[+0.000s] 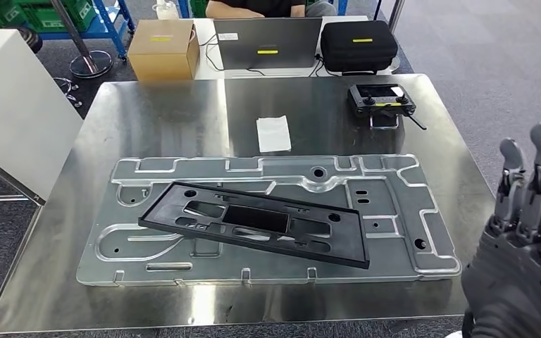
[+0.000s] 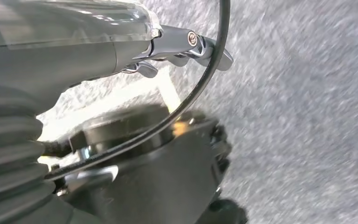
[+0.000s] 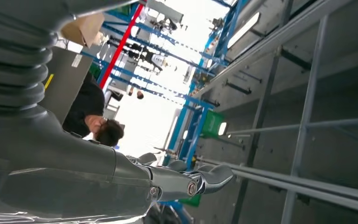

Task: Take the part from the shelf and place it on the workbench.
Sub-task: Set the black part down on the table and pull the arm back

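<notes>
The black part (image 1: pixel 253 224) lies slantwise across the grey metal plate (image 1: pixel 408 211) on the tabletop (image 1: pixel 162 105), looking stiff, light and best gripped along a long edge, while the right hand (image 1: pixel 528 232) beside the plate is raised with fingers spread, holding nothing.

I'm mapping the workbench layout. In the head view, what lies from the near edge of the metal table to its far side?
Grey metal plate with the black part lying on it → white paper slip → black controller → beyond the table, the laptop.
</notes>
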